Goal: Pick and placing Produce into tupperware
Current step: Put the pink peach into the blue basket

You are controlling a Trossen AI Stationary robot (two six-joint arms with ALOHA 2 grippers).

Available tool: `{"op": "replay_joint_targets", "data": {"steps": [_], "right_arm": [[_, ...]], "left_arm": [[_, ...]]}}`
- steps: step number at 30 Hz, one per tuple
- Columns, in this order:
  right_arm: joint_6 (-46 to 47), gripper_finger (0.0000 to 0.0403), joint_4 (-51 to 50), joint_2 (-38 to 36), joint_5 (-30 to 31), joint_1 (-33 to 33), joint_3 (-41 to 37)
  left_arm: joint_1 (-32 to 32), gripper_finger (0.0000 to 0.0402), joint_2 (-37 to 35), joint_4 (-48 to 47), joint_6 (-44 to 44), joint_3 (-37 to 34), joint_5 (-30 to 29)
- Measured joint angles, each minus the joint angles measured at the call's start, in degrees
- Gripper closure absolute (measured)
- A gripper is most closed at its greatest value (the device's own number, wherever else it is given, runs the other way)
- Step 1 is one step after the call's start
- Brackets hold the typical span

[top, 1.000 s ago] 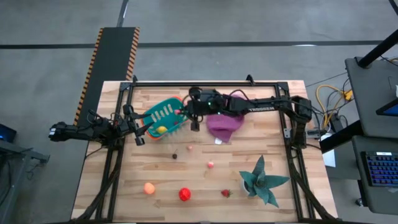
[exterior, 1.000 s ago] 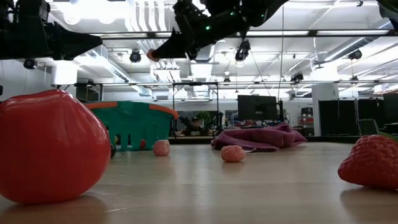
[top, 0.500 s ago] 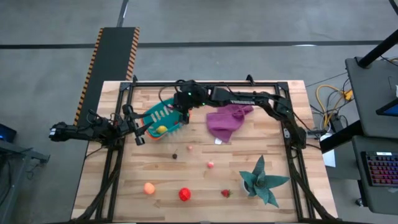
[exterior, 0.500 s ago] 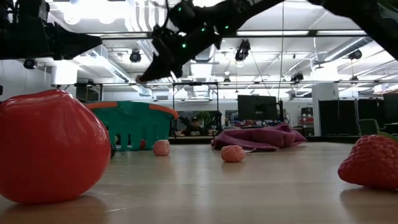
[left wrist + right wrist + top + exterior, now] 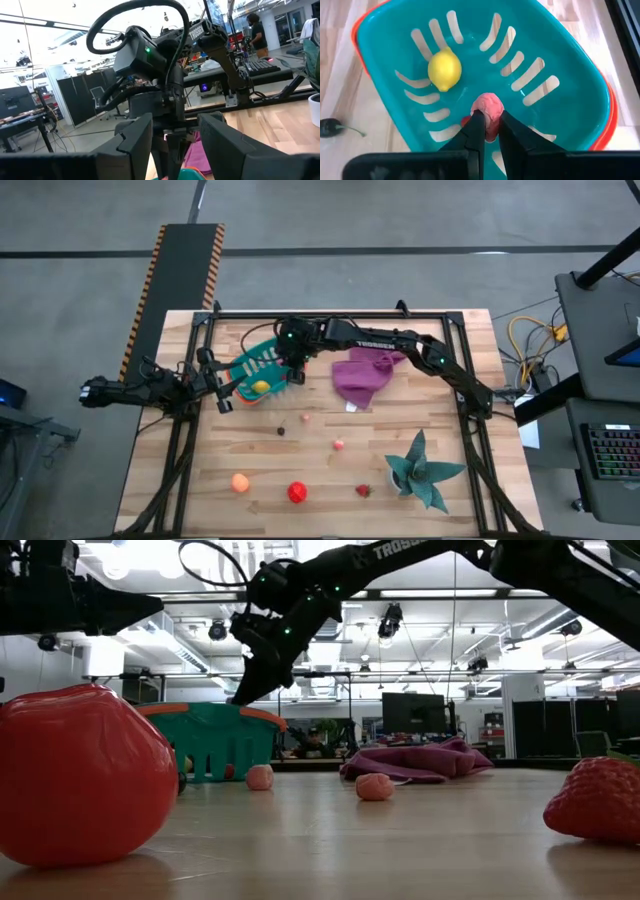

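The tupperware, a teal basket (image 5: 258, 366) with an orange rim, stands at the table's far left and also shows in the low view (image 5: 215, 740). A yellow lemon (image 5: 444, 70) lies inside it. My right gripper (image 5: 489, 122) hangs over the basket (image 5: 560, 100), shut on a small pink produce piece (image 5: 487, 105). It points down at the rim in the low view (image 5: 242, 695). My left gripper (image 5: 222, 392) waits open at the table's left edge beside the basket. An orange ball (image 5: 240, 481), a red ball (image 5: 297, 492) and a strawberry (image 5: 362, 490) lie near the front edge. My right gripper pinches the pink piece (image 5: 489, 111) between its two fingers. The fingers come slanting down from the table's right side. The piece is lifted clear, above the basket's slotted floor.
A purple cloth (image 5: 362, 377) lies right of the basket. A teal spiky plant (image 5: 422, 470) stands at the front right. Two pink bits (image 5: 305, 418) (image 5: 339, 444) and a dark bit (image 5: 281, 431) dot the table's middle. A black frame (image 5: 330, 313) runs along the table's far edge.
My right gripper has gone from beside the purple cloth toward the table's left, over the basket, and sunk. It has tipped further downward and now points down at a slant. It stays shut on the pink piece throughout.
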Motion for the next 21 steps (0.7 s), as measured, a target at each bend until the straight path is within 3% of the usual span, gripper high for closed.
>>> {"op": "replay_joint_targets", "data": {"steps": [10, 21], "right_arm": [[-1.35, 0.0369, -8.0, -0.29, 2.66, -0.26, 0.73], [-1.41, 0.0348, -8.52, -0.32, 3.85, -0.46, 0.62]], "left_arm": [[0.01, 0.0251, 0.02, 0.0, 0.0, 0.0, -0.01], [0.01, 0.0251, 0.09, 0.0, 0.02, 0.0, 0.0]]}}
